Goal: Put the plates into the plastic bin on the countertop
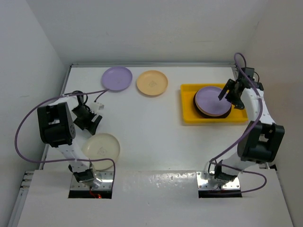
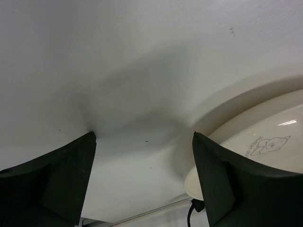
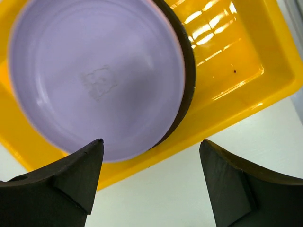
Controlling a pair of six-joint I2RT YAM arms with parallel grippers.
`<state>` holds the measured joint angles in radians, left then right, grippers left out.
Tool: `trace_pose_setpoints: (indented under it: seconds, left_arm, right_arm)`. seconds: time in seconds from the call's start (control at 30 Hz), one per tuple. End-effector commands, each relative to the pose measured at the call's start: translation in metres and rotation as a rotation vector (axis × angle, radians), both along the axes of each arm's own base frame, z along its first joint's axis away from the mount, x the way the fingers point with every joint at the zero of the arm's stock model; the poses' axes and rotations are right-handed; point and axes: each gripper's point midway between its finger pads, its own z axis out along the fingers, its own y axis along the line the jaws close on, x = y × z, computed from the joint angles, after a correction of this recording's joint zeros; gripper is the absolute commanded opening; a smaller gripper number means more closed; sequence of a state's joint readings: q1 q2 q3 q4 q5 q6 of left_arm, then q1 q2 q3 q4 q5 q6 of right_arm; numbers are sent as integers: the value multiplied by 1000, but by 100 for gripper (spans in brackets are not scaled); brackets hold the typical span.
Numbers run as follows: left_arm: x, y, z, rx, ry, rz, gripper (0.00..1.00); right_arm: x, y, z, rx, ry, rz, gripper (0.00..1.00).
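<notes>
The yellow plastic bin (image 1: 188, 109) sits at the right of the white countertop (image 1: 151, 123). In it is a stack of plates with a lilac plate (image 1: 211, 100) on top of dark-rimmed ones; the right wrist view shows the lilac plate (image 3: 94, 75) and the bin (image 3: 227, 56). My right gripper (image 1: 226, 92) is open and empty above the bin's right part. A lilac plate (image 1: 117, 78) and a yellow-tan plate (image 1: 152, 82) lie at the back. A cream plate (image 1: 101, 147) lies near the left, also in the left wrist view (image 2: 265, 142). My left gripper (image 1: 93, 124) is open and empty, just above it.
White walls close in the countertop at the back and on both sides. A raised rail runs along the back edge (image 1: 156, 65). Purple cables (image 1: 28, 120) loop from both arms. The arm bases (image 1: 92, 182) stand at the near edge.
</notes>
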<state>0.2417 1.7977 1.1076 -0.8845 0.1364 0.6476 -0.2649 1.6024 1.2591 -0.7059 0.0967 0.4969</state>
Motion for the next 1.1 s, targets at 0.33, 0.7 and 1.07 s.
trace_pose_setpoints:
  seconds: [0.33,0.7,1.07]
  left_arm:
    - [21,-39,87,-221,-272,-190,88]
    - [-32,-19,-5,-25,-13,-162,81]
    - [29,-62,23,-278,-133,-22,0]
  right_arm:
    - [-18,21,61,-171,-120,126,81]
    - [-32,47,50,-161,-104,214,81]
    - [-18,168,40,-94,-134,537,58]
